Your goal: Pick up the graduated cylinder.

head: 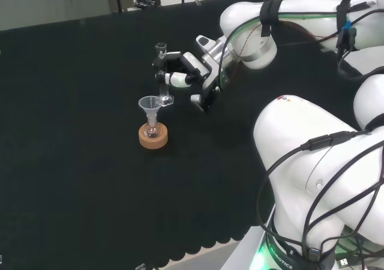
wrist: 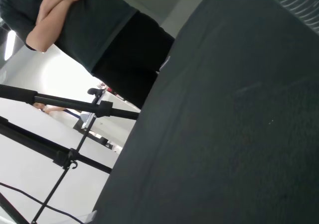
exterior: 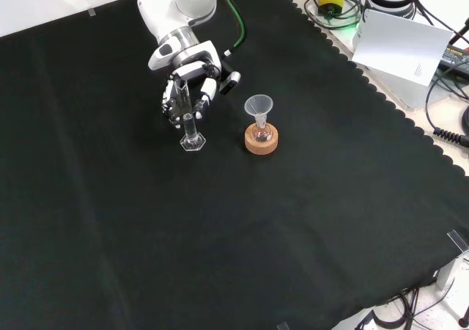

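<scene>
The graduated cylinder (head: 162, 78) is a slim clear tube on a wide clear foot, and it stands upright. In the head view the hand (head: 183, 71) reaches it from the right, with its fingers (head: 165, 60) curled round the upper half of the tube. In the front view the hand (exterior: 187, 88) comes down from the top and wraps the cylinder (exterior: 190, 130). The cylinder's foot (exterior: 192, 144) shows below the fingers, at or just above the cloth; I cannot tell which.
A small flask with a clear funnel (head: 150, 104) sits in a cork ring (head: 153, 137) just in front of the cylinder in the head view, and to its right in the front view (exterior: 261, 141). A white box (exterior: 399, 45) and cables lie past the cloth's scalloped edge.
</scene>
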